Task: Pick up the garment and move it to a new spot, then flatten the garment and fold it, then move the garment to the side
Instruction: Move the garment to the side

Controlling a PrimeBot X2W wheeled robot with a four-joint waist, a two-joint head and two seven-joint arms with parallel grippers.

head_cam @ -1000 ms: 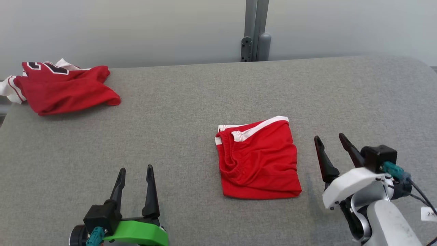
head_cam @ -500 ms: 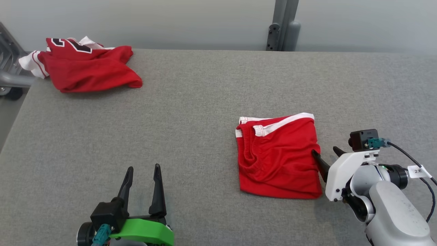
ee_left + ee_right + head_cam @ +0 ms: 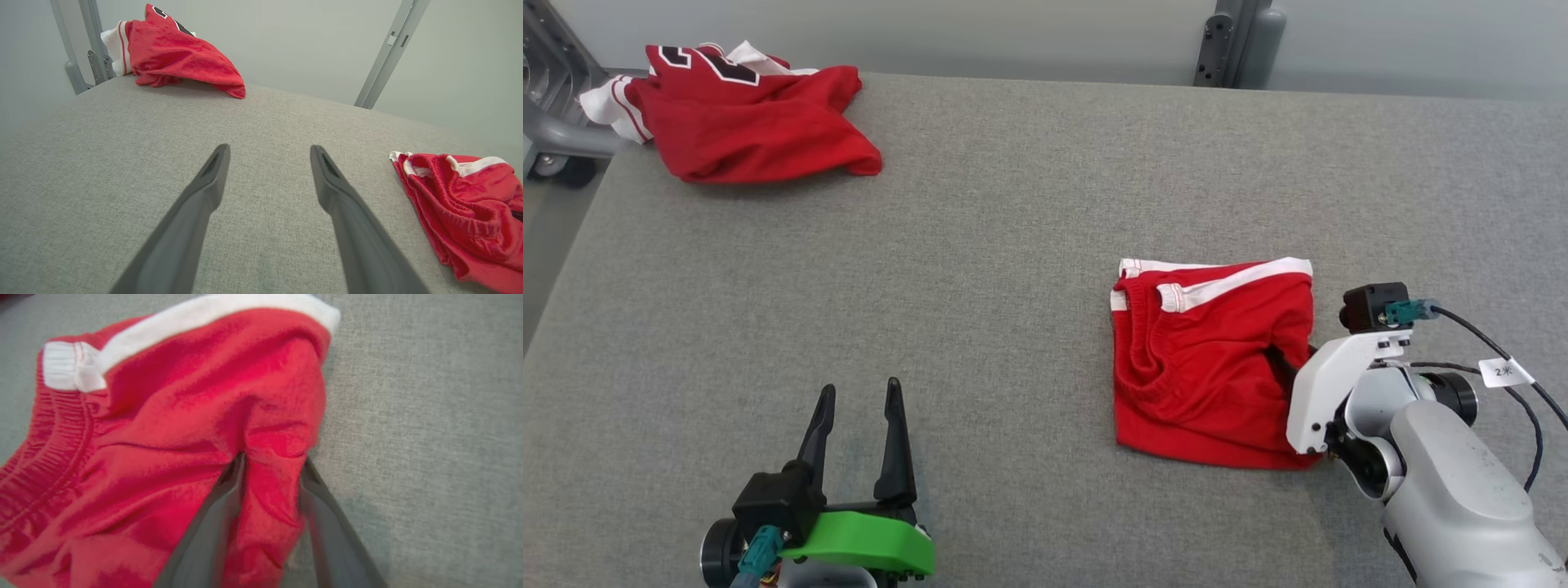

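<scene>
1. Head view: the red garment (image 3: 1201, 367) lies folded into a rough square on the grey cloth-covered table (image 3: 1013, 204), right of centre and nearer the robot than the far edge. A white stripe runs along its far edge, and its gathered elastic waistband curves down its left side.
2. In the right wrist view, the right gripper (image 3: 273, 457) meets the garment at its right edge. Its two dark fingers (image 3: 212, 522) are drawn partway together, with a raised ridge of red cloth pinched between them, and the cloth puckers at both fingertips.
3. One of those fingers lies over the top of the garment. The other runs along the garment's edge, just beside bare table.
4. Apart from that pinched ridge, the garment rests flat on the table.
5. From the head camera, the right arm's white bracket (image 3: 1327, 384) hides most of that gripper, and one dark finger shows against the red cloth.
6. The left gripper (image 3: 859, 386) sits at the lower left over bare table, its fingers spread wide with nothing between them. It is well apart from the garment. It does not touch the table.
7. A crumpled red jersey (image 3: 752, 122) with white trim and a dark number lies at the table's far left corner, well apart from both grippers.
8. A grey post (image 3: 1229, 41) stands behind the far edge, and a cable with a white tag (image 3: 1505, 372) hangs off the right arm.
</scene>
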